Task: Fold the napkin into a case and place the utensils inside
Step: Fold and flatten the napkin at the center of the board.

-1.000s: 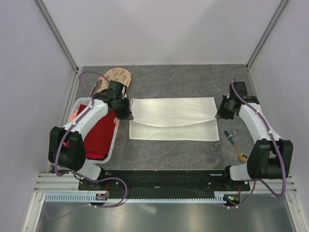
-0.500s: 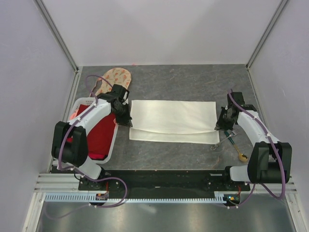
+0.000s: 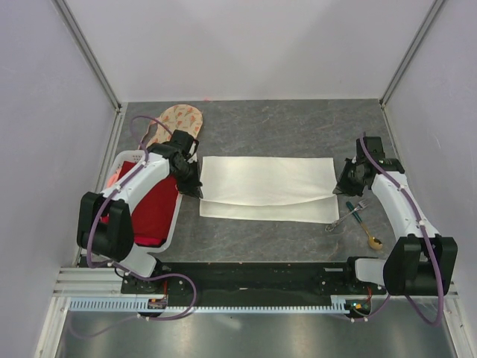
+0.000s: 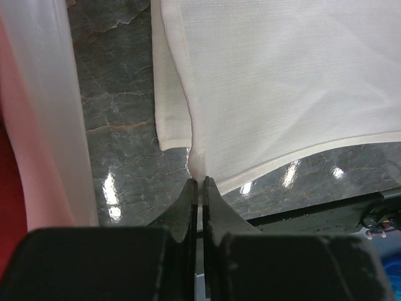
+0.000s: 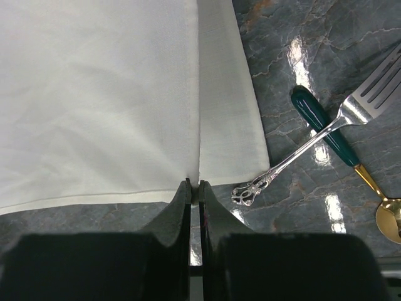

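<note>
cream-white cloth, the napkin (image 3: 267,186), lies on the grey surface (image 3: 283,127) with its long axis running side to side, one end toward each arm. the left hand (image 3: 195,186) sits at the napkin's left end and the right hand (image 3: 345,186) at its right end, so each is nearest its own corner. both hands are pinched nearly closed on the near corners of the napkin's upper layer, whose edge stops short of the lower layer. the utensils, a fork (image 3: 346,216) and a spoon (image 3: 364,226), lie just off the napkin's near right corner. the coming fold, i judge, needs both corners to travel together across the napkin's short axis.
</note>
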`<state>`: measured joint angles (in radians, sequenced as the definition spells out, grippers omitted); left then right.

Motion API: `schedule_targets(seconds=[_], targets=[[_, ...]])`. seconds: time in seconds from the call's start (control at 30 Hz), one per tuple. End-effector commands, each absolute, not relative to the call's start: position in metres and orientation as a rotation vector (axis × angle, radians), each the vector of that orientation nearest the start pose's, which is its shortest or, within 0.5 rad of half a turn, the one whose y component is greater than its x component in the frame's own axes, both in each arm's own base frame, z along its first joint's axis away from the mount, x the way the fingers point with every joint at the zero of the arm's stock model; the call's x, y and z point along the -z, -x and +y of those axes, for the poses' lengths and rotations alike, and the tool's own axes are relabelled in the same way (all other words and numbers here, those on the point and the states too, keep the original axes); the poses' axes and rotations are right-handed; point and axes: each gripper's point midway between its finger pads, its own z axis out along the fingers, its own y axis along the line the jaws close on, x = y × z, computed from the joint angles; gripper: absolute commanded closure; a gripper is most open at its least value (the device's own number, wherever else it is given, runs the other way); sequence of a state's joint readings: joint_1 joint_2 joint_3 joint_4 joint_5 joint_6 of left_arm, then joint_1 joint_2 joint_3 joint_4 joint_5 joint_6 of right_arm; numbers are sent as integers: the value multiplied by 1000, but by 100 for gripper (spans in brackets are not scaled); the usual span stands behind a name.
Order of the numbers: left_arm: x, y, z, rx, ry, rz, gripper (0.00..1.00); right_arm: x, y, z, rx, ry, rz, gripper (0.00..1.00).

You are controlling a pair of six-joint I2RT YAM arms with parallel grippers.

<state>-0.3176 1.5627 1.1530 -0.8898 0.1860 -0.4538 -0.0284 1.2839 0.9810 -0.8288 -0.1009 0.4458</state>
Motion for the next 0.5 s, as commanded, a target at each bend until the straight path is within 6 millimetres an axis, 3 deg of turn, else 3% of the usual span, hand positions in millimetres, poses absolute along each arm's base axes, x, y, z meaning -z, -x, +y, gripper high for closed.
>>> schedule_targets(seconds=[0.0,0.27,0.47], targets=[[-108,-260,-138,406,92,2907,98,-116,-256,29,-264,-649,2662,100],[-87,-249,-132,353,68,2979,98,-74,-228,25,-187,-718,2794,100],[-68,-244,-130,288,-4,3048,98,-50,-223,18,-109,-735,2877,100]])
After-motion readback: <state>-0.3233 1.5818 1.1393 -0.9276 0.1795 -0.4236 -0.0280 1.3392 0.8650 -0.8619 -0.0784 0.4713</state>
